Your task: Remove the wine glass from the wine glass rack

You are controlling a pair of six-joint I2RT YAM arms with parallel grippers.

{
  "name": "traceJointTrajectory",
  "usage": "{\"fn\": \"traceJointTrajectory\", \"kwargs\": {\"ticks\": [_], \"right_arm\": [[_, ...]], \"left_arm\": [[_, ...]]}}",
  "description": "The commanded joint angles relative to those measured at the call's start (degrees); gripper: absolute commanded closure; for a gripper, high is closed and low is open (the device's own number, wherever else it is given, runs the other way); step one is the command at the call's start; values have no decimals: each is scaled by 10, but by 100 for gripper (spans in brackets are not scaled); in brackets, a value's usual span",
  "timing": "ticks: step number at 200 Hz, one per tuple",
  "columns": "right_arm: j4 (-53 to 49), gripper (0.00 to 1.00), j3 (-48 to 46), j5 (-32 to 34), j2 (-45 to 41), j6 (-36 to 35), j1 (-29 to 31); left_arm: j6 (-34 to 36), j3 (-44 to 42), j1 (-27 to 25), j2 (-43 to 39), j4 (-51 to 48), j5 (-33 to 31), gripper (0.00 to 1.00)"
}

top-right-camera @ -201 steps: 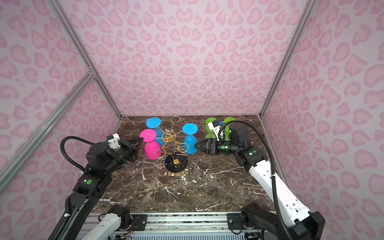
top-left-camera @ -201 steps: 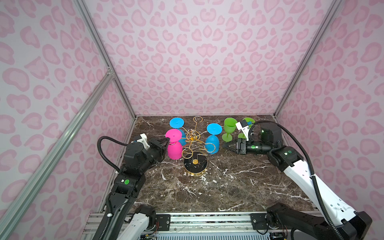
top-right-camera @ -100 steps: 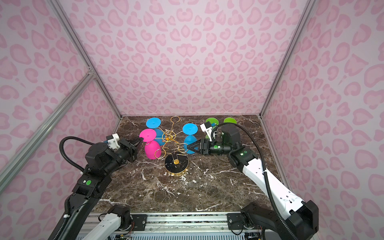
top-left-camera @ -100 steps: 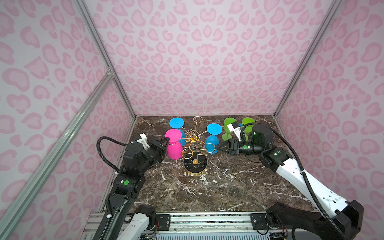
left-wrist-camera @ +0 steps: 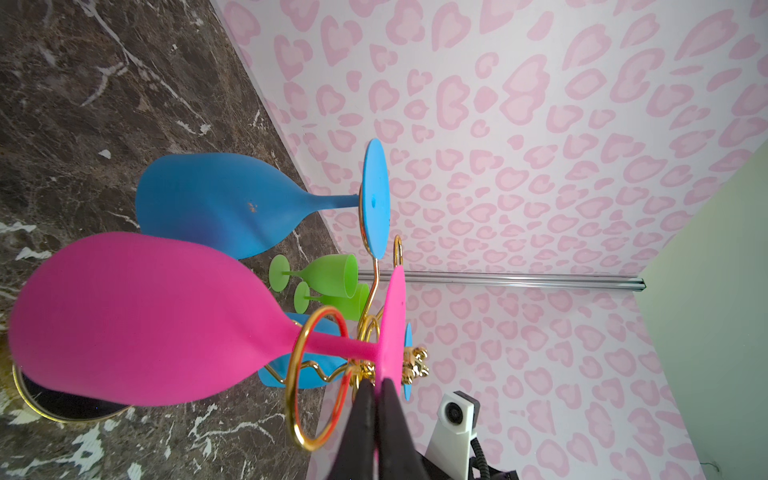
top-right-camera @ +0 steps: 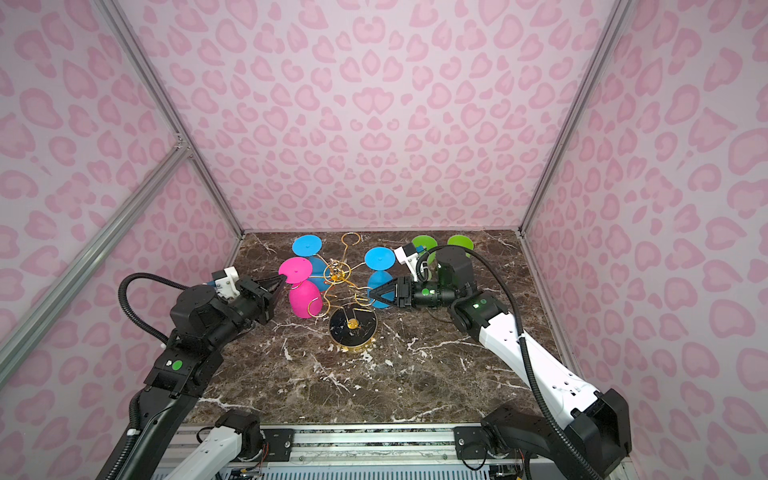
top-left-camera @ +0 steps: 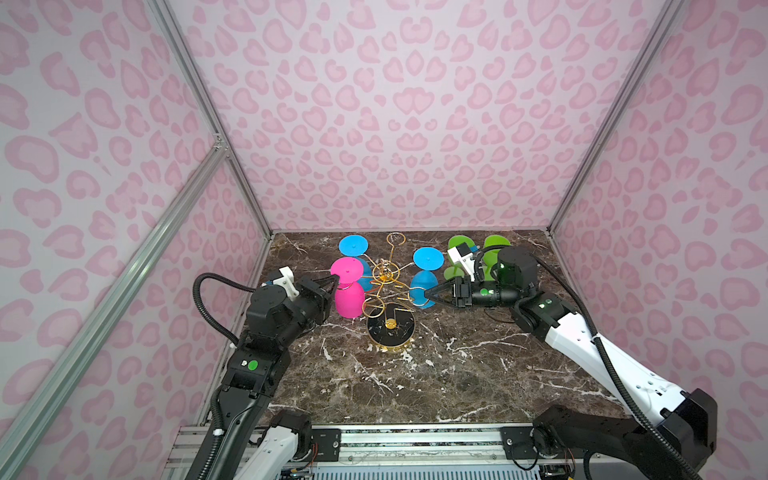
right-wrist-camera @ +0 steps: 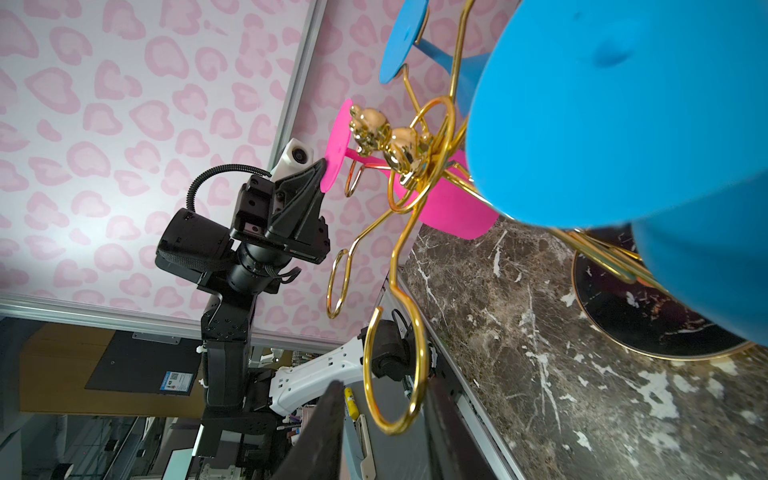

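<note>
Wine glass (left-wrist-camera: pixel 145 316) (pink) clenched in left pincer (left-wrist-camera: pixel 377 384), right pincer (right-wrist-camera: pixel 384 386) parted astride rack (top-left-camera: pixel 380 334) loop

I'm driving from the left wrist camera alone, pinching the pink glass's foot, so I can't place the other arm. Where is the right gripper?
Observer: In both top views the right gripper is at the wine glass rack, on the side opposite your pink glass, beside a hanging blue glass.
Operator: Holding anything?
Observer: No. The right wrist view shows an empty gold loop between its fingers, with a gap showing, not clamped.
</note>
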Motion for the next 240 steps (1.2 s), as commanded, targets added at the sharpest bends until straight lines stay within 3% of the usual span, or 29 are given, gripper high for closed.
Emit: {"fn": "traceJointTrajectory", "kwargs": {"ticks": [1, 77, 145, 240], "right_arm": [[21, 68, -2, -6, 4, 3, 4], [22, 68, 0, -1, 16, 3, 13], [22, 88, 4, -1, 25, 4, 15], [2, 95, 17, 2, 29, -5, 14]], "left_arm": [[4, 4, 1, -1, 35, 0, 97], [5, 3, 1, -2, 34, -1, 97], [4, 4, 1, 1, 38, 1, 97], [15, 18, 1, 19, 44, 19, 97]]}}
